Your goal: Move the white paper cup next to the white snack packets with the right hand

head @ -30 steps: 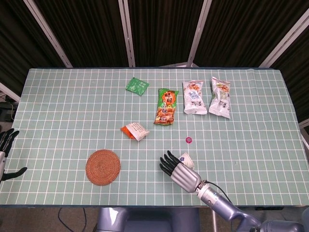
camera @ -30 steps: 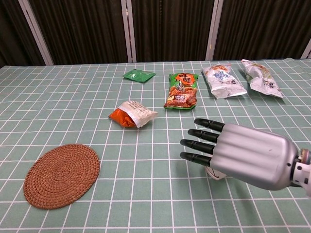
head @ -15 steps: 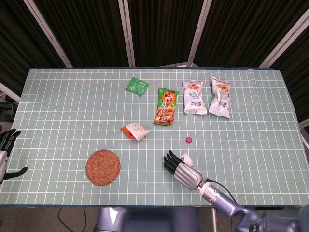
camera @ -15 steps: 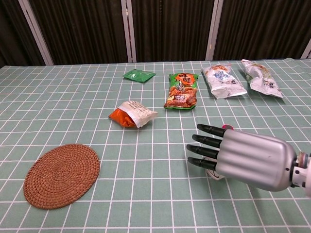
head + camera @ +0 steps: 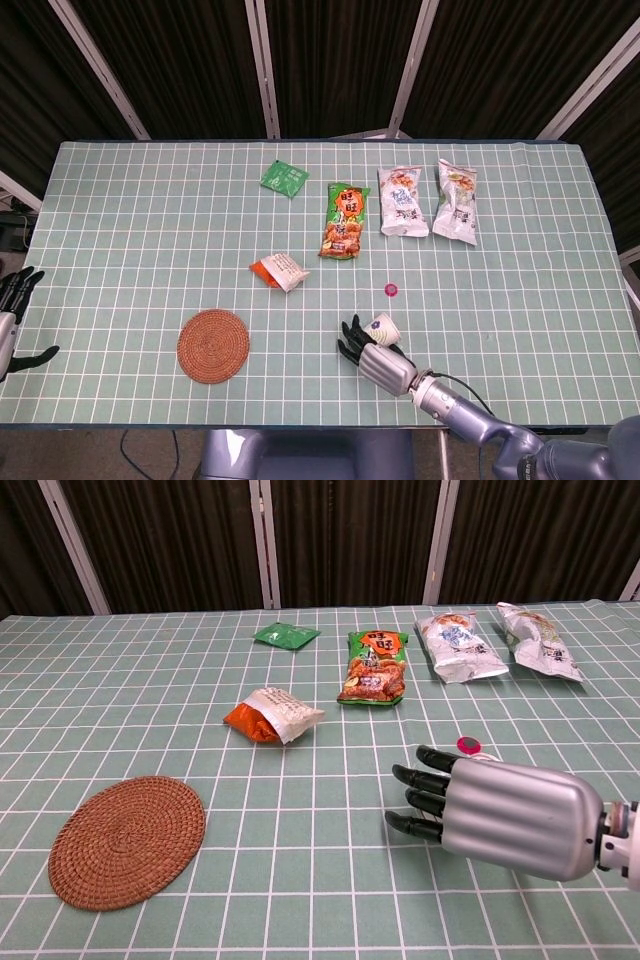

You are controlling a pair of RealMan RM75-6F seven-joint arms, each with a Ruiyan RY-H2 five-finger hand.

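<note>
Your right hand has drawn back toward the near edge since a second ago: in the head view its dark fingertips now sit lower and it covers less of the white paper cup, which shows its rim and side more fully at the hand's 1 o'clock. In the chest view the hand has slid right and down, and the small pink cap, hidden before, now shows at its 12 o'clock. The hand lies knuckles up, fingers partly curled and slightly apart, pointing to 10 o'clock, holding nothing; whether it touches the cup you cannot tell, since the chest view hides the cup behind it. The cup lies near the front edge, well apart from the white snack packets at its 12 o'clock. Your left hand rests off the table's left edge, fingers spread and empty.
</note>
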